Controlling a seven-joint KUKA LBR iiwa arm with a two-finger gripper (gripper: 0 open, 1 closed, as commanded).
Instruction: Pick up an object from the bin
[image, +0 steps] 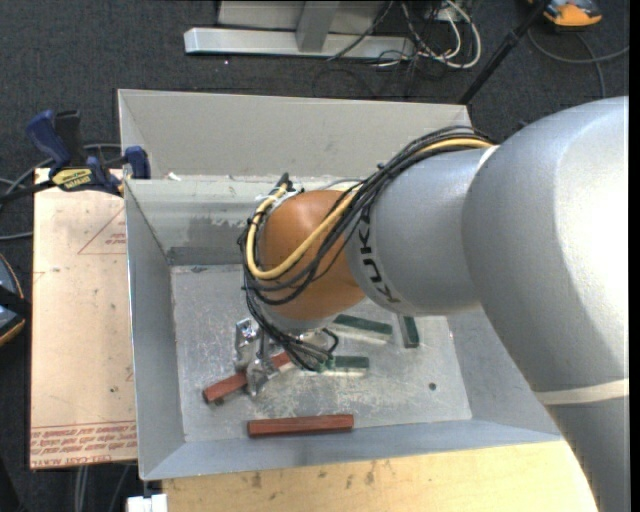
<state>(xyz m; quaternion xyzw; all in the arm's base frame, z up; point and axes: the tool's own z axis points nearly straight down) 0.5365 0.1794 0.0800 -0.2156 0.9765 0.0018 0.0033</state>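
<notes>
Dark carpet (70, 50) is lying behind the grey metal bin (150, 330), and I am reaching into that bin from the right with my thick silver arm (520, 250). My rounded orange wrist cover (310, 250) is hanging over the middle of the bin floor, with black and yellow cables (262, 265) looping across its left side. Below it my claw (255, 362) is pointing down at the scuffed floor, left of centre and toward the front. It is sitting right on a short reddish-brown rectangular stick (222, 390). That stick is lying flat and slanting, its lower end poking out toward the front left while the other end is running under my metal parts. I cannot tell how far my claw is open, nor whether it is gripping the stick or only touching it from above.

A longer reddish-brown flat bar (300, 426) is lying near the front wall, nearly parallel to it, just in front of my claw and apart from the short stick. To the right of my claw a dark green flat strip (347, 364) is lying close by. A second dark green strip (362, 324) is lying behind it, partly under my wrist cover. A shorter green piece (409, 331) is lying further right, near my arm.
</notes>
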